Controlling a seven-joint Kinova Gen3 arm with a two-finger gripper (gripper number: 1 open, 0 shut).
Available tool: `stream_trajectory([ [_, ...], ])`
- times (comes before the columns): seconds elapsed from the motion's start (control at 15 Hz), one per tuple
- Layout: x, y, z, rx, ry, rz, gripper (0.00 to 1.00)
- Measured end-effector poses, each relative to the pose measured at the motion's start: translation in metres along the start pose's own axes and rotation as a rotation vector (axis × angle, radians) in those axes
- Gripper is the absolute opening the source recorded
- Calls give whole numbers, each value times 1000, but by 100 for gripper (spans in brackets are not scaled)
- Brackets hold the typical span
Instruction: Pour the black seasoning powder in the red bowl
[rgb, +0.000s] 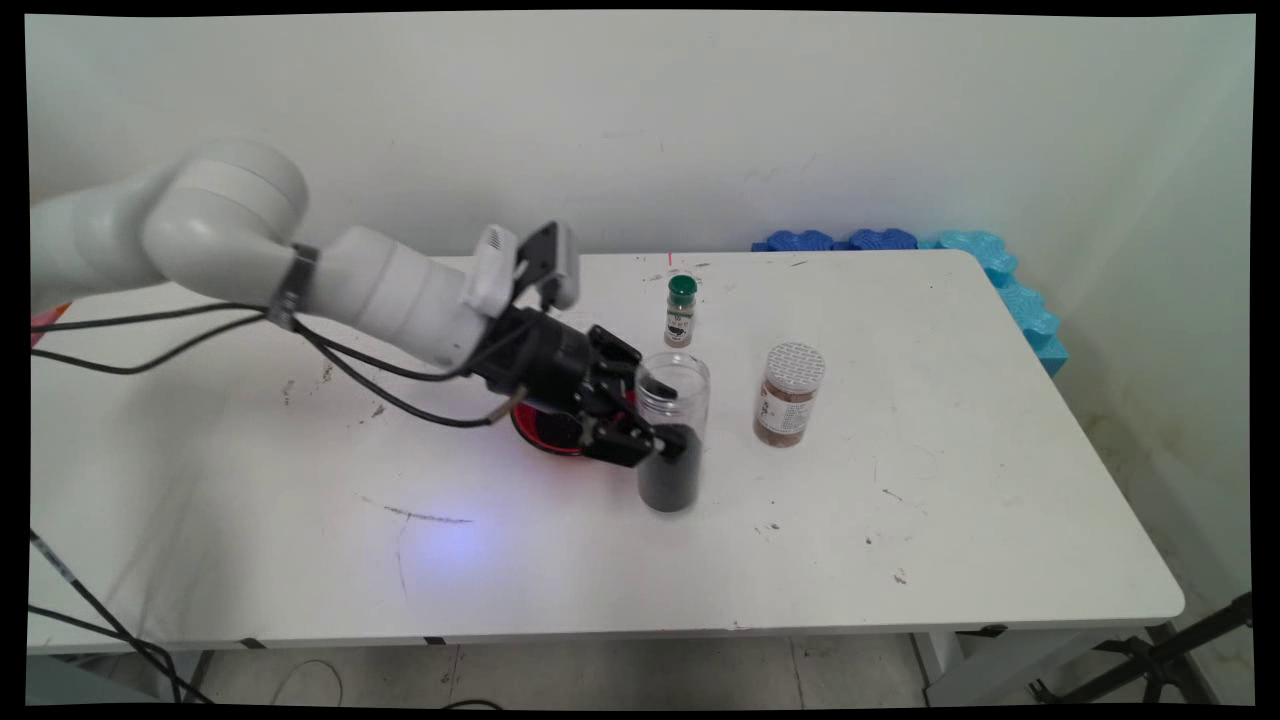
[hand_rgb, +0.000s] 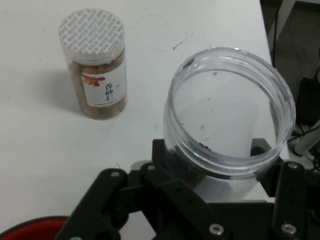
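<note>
A clear, lidless jar (rgb: 675, 385) with dark stuff in its lower part stands upright on the white table (rgb: 900, 520). My gripper (rgb: 664, 443) comes in from the left and is shut on the jar's upper half. In the hand view the jar's open mouth (hand_rgb: 227, 112) rises between the two fingers of the gripper (hand_rgb: 210, 150), one on each side of its wall. Right behind the hand lies a red round thing (rgb: 540, 430), partly hidden by it; its edge (hand_rgb: 30, 227) shows at the hand view's bottom left.
A brown-filled jar with a patterned silvery lid (rgb: 790, 395) (hand_rgb: 95, 65) stands to the right of the held jar. A small green-capped bottle (rgb: 680, 310) stands behind it. Blue foam pieces (rgb: 960, 250) line the table's far right corner.
</note>
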Motion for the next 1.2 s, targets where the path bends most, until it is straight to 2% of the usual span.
stream_trajectory([
  [0.47,16,6,-67,4,22,51,0],
  [0.87,27,7,-102,16,4,81,0],
  [1.2,39,4,-127,29,16,59,0],
])
